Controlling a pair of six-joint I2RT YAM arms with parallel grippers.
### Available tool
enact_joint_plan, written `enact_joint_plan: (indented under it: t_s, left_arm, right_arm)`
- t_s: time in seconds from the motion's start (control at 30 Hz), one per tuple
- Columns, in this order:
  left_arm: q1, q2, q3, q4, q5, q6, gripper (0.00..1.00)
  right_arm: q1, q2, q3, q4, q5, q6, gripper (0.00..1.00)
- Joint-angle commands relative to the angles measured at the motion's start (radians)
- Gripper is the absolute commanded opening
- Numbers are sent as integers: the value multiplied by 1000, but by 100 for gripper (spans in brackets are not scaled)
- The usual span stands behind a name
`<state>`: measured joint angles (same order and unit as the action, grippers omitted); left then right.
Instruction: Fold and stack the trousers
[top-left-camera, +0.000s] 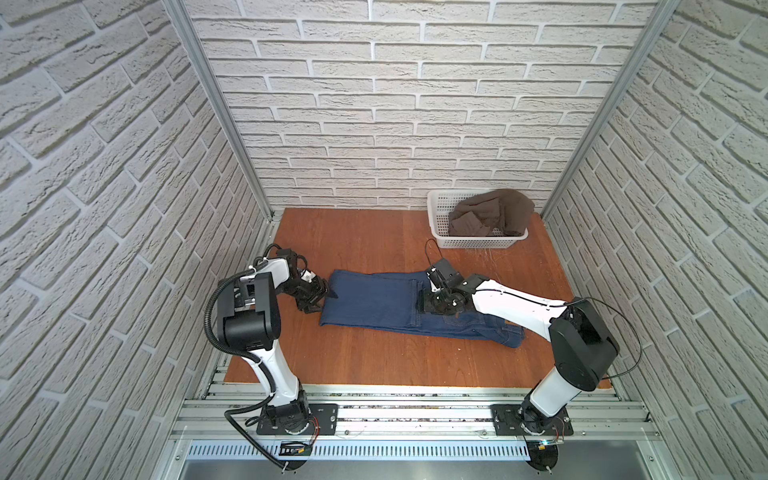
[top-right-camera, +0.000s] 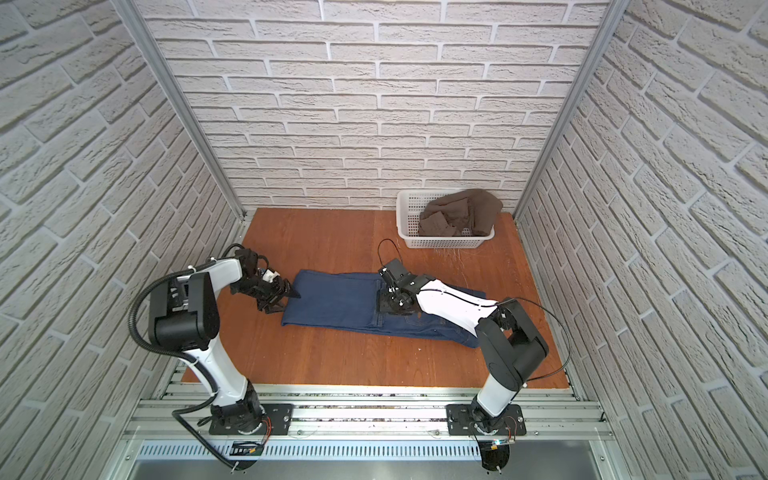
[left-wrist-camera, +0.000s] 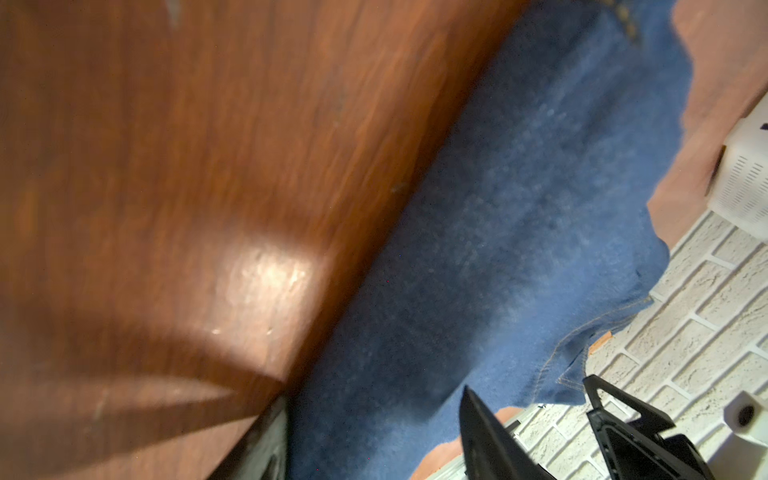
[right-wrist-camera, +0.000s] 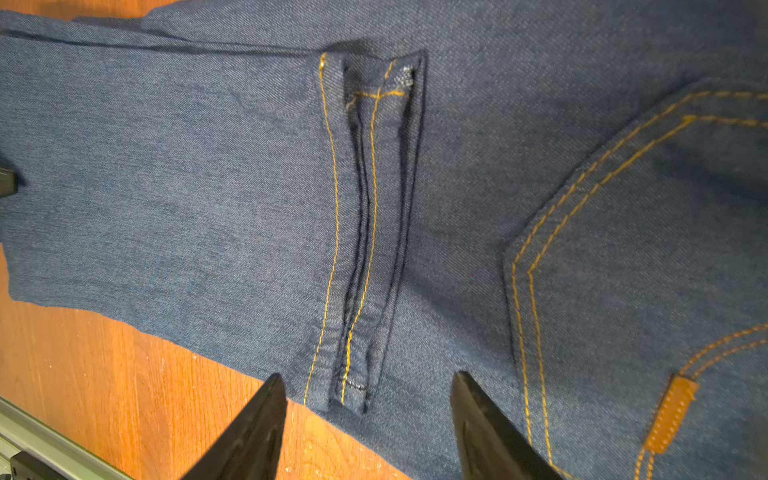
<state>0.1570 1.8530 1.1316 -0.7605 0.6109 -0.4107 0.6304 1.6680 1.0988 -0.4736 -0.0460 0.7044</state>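
The dark blue trousers (top-left-camera: 374, 301) (top-right-camera: 332, 301) lie folded across the middle of the wooden table, leg hems (right-wrist-camera: 365, 228) laid over the seat beside a back pocket (right-wrist-camera: 623, 249). My left gripper (top-left-camera: 326, 302) (top-right-camera: 291, 302) sits at the left fold edge. In the left wrist view the left gripper (left-wrist-camera: 374, 395) stands open, with denim (left-wrist-camera: 519, 208) filling the space between the fingers. My right gripper (top-left-camera: 430, 301) (top-right-camera: 386, 301) hangs over the hems. In the right wrist view the right gripper (right-wrist-camera: 365, 376) is open, holding nothing.
A white basket (top-left-camera: 440, 208) (top-right-camera: 409, 212) (left-wrist-camera: 744, 178) stands at the back right with a brown garment (top-left-camera: 490, 216) (top-right-camera: 457, 212) heaped in it. Bare wooden table (top-left-camera: 374, 361) runs in front of the trousers. Brick walls enclose three sides.
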Motion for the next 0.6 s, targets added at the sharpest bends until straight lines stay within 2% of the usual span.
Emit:
enact_joint_plan:
  t_s: [0.0, 0.4, 0.57]
  left_arm:
    - [3, 12, -13, -24, 42, 22, 57]
    - [-10, 23, -13, -22, 63, 18, 18]
    - [-11, 14, -12, -22, 53, 15, 8]
  right_arm:
    - [3, -25, -22, 36, 4, 25, 65]
    - [-11, 58, -27, 128, -30, 76, 64]
    - [-14, 82, -30, 157, -43, 89, 63]
